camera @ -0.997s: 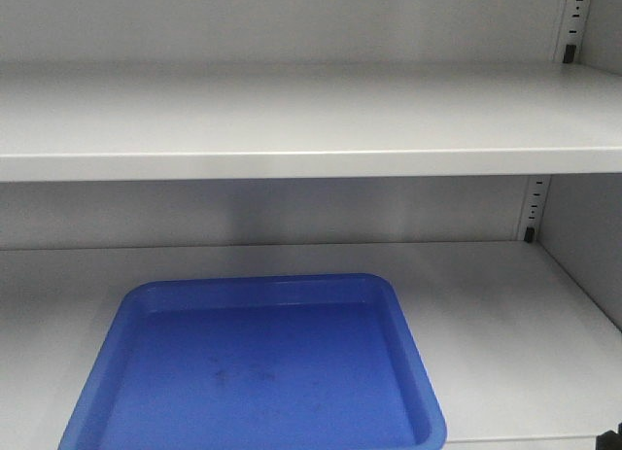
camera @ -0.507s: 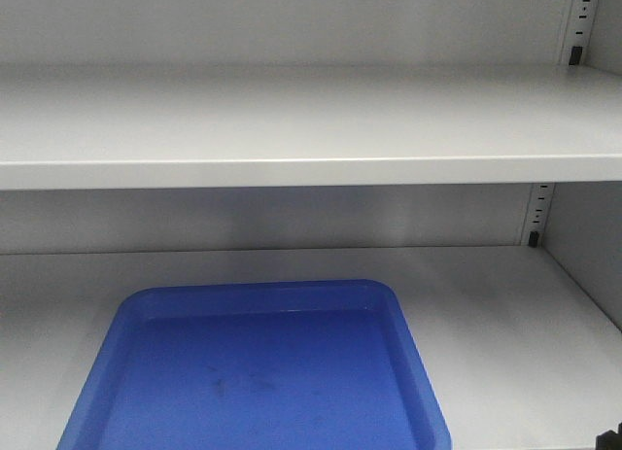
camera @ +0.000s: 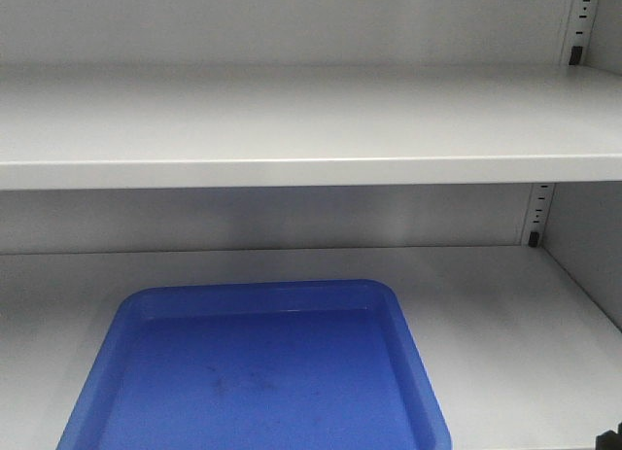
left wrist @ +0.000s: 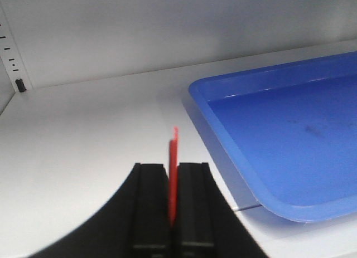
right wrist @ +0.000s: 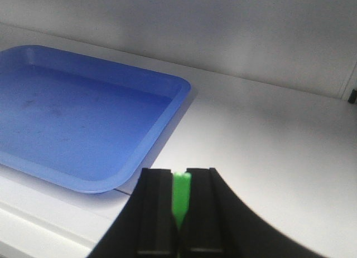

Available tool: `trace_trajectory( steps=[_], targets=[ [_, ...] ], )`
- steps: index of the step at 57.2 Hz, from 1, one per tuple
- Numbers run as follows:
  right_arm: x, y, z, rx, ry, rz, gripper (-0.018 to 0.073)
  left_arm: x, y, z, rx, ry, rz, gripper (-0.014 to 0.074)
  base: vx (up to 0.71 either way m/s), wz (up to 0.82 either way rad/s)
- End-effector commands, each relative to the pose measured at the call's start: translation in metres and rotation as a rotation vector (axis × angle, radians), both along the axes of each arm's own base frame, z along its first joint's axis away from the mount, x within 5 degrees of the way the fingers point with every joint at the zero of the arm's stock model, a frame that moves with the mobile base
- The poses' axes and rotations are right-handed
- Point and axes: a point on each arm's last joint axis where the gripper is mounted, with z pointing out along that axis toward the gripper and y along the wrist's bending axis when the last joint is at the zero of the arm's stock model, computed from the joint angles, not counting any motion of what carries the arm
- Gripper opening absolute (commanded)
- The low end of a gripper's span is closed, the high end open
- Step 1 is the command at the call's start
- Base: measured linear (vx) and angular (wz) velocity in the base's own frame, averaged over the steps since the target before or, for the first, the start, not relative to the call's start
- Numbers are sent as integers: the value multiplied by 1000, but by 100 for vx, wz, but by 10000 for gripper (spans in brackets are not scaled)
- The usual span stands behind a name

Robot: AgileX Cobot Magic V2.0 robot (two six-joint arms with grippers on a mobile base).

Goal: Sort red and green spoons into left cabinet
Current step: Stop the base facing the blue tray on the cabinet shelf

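Carry-in step is running: both arms are holding still in front of the lower shelf (camera: 505, 314) of the left cabinet (camera: 292, 129).
- Left gripper (left wrist: 170, 171) is pinching the red spoon (left wrist: 174, 152) between nearly closed jaws. The tip is poking out toward bare shelf, beside the left rim of the blue tray (left wrist: 223, 130).
- Right gripper (right wrist: 179, 177) is clamping the green spoon (right wrist: 181, 194) the same way, off the tray's right front corner.

Next is probably reaching in, lowering and releasing, calling for a low, flat set-down. The shelf is showing pale grey and smooth, with a slotted upright (camera: 536, 212) in the back right corner.
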Motion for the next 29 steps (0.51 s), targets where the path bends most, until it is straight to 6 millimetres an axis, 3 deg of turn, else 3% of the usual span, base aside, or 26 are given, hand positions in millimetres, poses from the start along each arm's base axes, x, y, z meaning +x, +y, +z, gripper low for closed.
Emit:
trace_trajectory(
  steps=[1, 29],
  targets=[
    [2, -2, 17, 39, -93, -26, -3, 2, -1, 14, -23, -91, -3, -6, 0, 0],
    [5, 0, 17, 137, -64, -33, -3, 2, -1, 21, -117, -148, -2, -6, 0, 0]
  ],
)
